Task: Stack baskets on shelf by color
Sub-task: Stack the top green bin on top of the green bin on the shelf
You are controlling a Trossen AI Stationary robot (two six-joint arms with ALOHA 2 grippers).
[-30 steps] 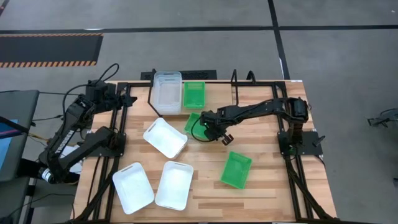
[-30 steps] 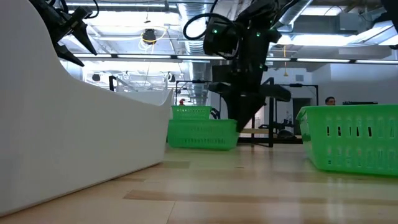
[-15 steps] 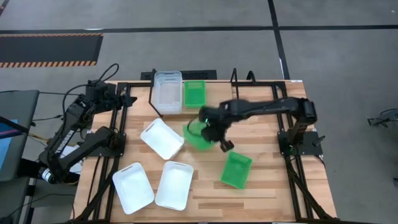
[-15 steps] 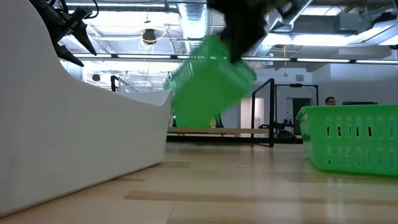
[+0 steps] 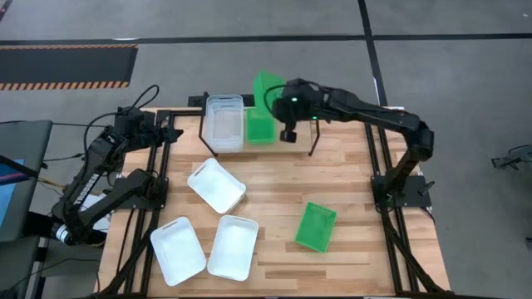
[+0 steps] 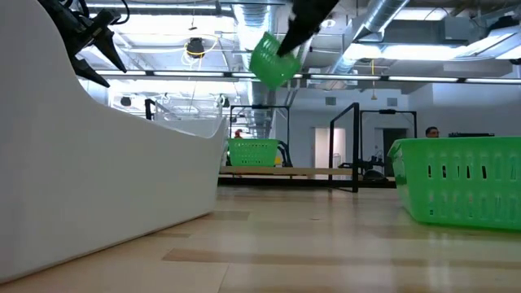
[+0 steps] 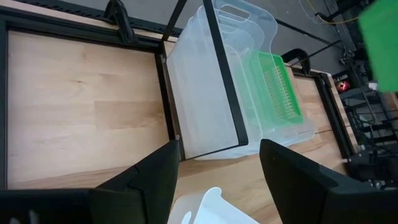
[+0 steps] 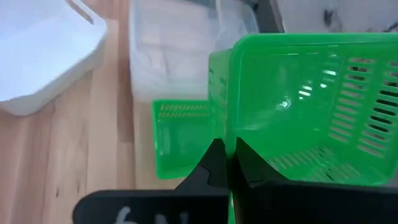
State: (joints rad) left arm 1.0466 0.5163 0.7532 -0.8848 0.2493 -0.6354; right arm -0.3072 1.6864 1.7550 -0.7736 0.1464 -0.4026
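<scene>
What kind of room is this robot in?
Probably a robotics lab or workshop: bare ceiling pipes and ducts, a plain grey floor with hazard striping, and a framed wooden table carrying the robot arms.

A grey concrete floor [image 5: 249, 17] surrounds the wooden bench [image 5: 349, 178], crossed by dark lines, with a black mat edged in orange-and-black hazard stripes [image 5: 66, 66] at the upper left. In the low view, silver ceiling ducts [image 6: 391, 24] and strip lights [image 6: 456, 50] run overhead.
</scene>
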